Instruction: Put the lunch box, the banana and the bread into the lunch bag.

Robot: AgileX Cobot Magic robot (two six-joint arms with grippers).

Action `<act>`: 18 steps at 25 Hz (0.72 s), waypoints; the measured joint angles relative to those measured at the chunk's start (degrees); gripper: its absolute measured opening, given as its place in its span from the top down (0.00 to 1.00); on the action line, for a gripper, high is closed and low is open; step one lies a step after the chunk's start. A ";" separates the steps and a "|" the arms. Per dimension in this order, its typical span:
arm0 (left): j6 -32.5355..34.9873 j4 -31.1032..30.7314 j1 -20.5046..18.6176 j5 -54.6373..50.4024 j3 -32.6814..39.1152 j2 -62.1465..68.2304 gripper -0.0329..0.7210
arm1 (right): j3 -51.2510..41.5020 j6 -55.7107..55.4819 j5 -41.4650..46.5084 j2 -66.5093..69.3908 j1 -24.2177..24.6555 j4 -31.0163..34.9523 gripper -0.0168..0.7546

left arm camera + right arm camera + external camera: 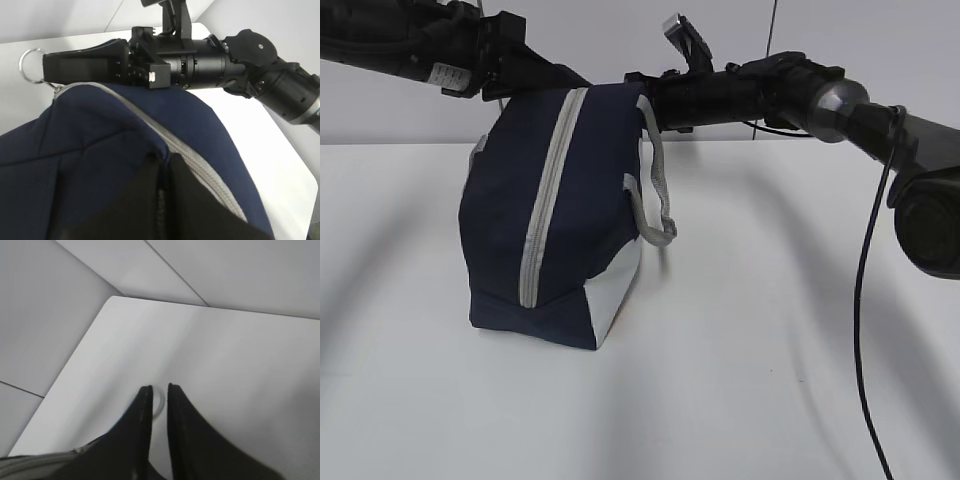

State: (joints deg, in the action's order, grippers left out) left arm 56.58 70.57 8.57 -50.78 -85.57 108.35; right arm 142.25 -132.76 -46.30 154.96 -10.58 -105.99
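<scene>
The navy lunch bag (560,230) stands on the white table with its grey zipper (545,200) closed along the top. My left gripper (161,156) is shut on the bag's fabric beside the zipper (200,170); in the exterior view it sits behind the bag's top (535,80). My right gripper (645,95) reaches across to the bag's top. Its fingertips (160,387), a narrow gap apart, have let go of the metal ring pull (161,407). The ring (20,64) juts past that gripper's tip (45,67). The lunch box, banana and bread are out of view.
The bag's grey strap handle (660,190) hangs on its right side. A black cable (865,300) hangs from the right arm down to the table's front right. The white table (770,350) runs back to a grey wall.
</scene>
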 joint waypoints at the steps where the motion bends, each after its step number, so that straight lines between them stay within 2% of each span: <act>1: 0.06 0.11 0.00 -0.06 0.00 -0.01 0.93 | 0.00 0.00 0.28 0.00 0.10 -0.40 0.86; 4: 0.10 0.58 0.00 0.32 0.00 -0.01 0.83 | 0.00 0.00 0.41 -0.25 0.41 -1.53 0.60; 7: 0.10 1.10 0.00 1.01 0.00 -0.06 0.59 | 2.32 0.72 -0.55 -1.18 0.55 -1.66 0.39; 9: 0.10 1.15 0.00 1.86 0.00 -0.12 0.41 | 5.01 1.48 -1.74 -1.82 0.55 -1.66 0.34; 11: 0.10 1.15 0.00 3.00 0.00 -0.25 0.31 | 7.73 2.34 -2.76 -2.17 0.55 -1.66 0.32; 13: 0.04 1.15 -0.06 3.56 0.00 -0.46 0.26 | 9.01 2.94 -3.33 -2.42 0.55 -1.66 0.31; 18: -4.63 -1.22 -1.39 4.62 0.00 -1.78 0.24 | 9.29 2.94 -6.85 -2.64 0.59 -1.66 0.31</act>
State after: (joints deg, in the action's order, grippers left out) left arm 51.95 69.36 7.18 -46.16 -85.57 106.57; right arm 151.54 -129.82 -53.16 152.32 -9.99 -107.65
